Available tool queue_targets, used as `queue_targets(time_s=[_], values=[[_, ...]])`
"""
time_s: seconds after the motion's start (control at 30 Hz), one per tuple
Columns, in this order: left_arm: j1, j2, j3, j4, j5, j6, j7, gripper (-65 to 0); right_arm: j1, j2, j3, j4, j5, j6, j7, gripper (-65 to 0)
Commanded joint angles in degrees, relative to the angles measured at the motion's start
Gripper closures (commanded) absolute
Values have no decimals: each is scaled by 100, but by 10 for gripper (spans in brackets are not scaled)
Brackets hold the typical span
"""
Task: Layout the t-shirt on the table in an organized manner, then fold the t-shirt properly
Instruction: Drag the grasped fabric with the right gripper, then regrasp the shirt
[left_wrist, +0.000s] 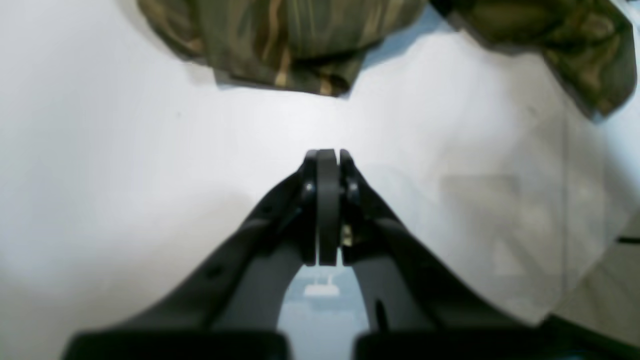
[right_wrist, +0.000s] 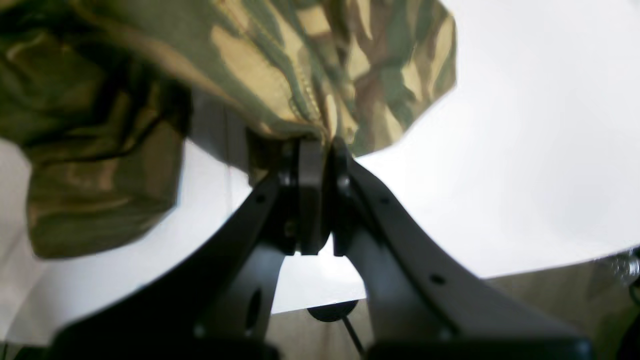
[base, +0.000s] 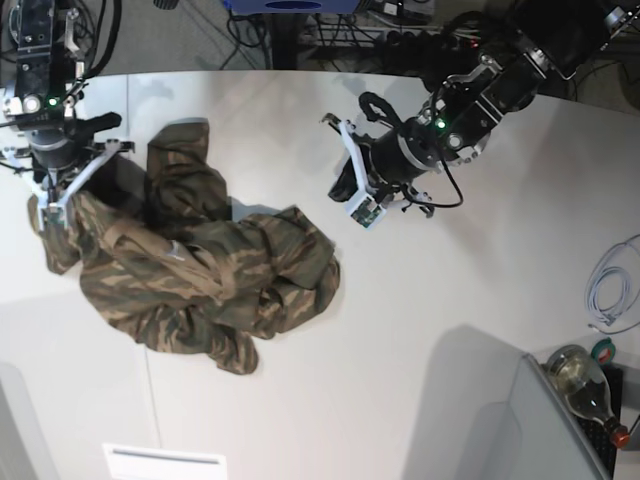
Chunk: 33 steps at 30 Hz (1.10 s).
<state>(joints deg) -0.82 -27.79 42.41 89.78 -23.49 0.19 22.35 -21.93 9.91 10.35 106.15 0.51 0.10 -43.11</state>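
left gripper (left_wrist: 327, 155) jaws closed, t-shirt (left_wrist: 280, 45) beyond

t-shirt (base: 210, 270): soft matt cloth, camouflage print, creased | table (base: 420, 330): smooth white, slight sheen | left gripper (left_wrist: 327, 155): matt black plastic-looking | right gripper (right_wrist: 317, 147): same matt black finish

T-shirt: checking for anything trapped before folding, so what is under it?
The camouflage t-shirt lies crumpled on the white table. Only bare tabletop shows around it. Whatever lies beneath the bunched folds is covered and cannot be seen.
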Motion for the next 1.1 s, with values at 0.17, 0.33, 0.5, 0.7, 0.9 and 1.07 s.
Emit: queue_targets(time_s=[0.17,0.33,0.5,0.7,0.9,1.07], values=[[-125,102,-378,-68,-3,39,-138,0,246,226,517,-624,-82,-5,122,0],[-54,164,-738,-165,-3,39,-138,0,598,270,587,-1195,-82,-5,70,-29],[429,67,-1503,-323,-3,30,-129,0,527,51,1009,-624,-82,-14,-1,-345],[1405,-118,-3296,-516,-3,3,-165,0,61,-240,191,590,-73,417,905,-432],[2108,-100,-4360,-367,-3,-621,-173,-299,1046,-266,-995,-131,-56,663,632,-434],[2486,-65,-4817,-305,-3,-902,-173,-327,1661,-284,-1435,-1010,-47,680,632,-434]])
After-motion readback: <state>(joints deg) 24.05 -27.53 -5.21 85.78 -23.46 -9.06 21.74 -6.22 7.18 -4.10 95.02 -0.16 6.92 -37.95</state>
